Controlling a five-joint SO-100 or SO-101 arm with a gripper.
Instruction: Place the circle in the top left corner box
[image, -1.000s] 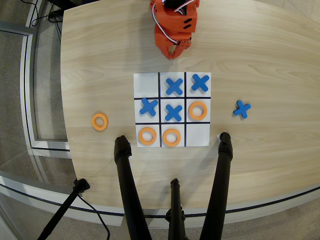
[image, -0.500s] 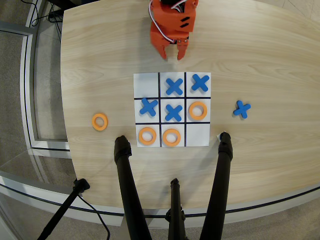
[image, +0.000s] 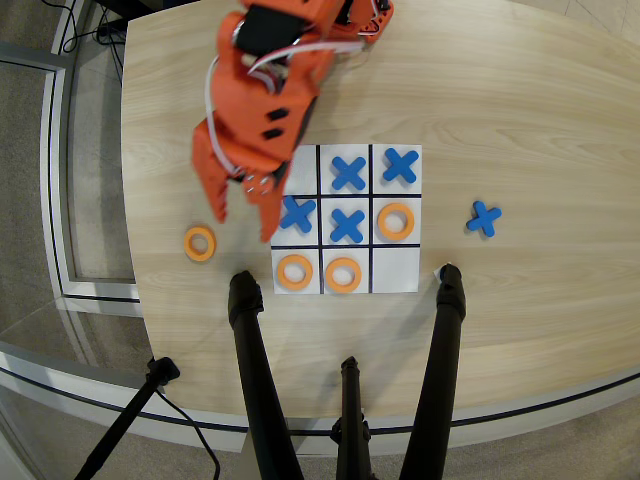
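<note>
A loose orange circle (image: 200, 243) lies flat on the wooden table, left of the 3x3 board (image: 397, 270). My orange gripper (image: 244, 226) hangs open and empty just right of and above that ring, with its fingers pointing toward the lower edge of the view. The top left corner box (image: 308, 176) is white, and the gripper body partly covers it. Three other orange rings sit on the board: one in the middle right cell (image: 396, 221) and two in the bottom row (image: 294, 272) (image: 342, 273). Blue X pieces (image: 348, 172) fill several cells.
One blue X (image: 484, 217) lies on the table right of the board. Black tripod legs (image: 255, 370) (image: 440, 345) stand on the table's near edge below the board. The curved table edge runs along the left, with floor and cables beyond it.
</note>
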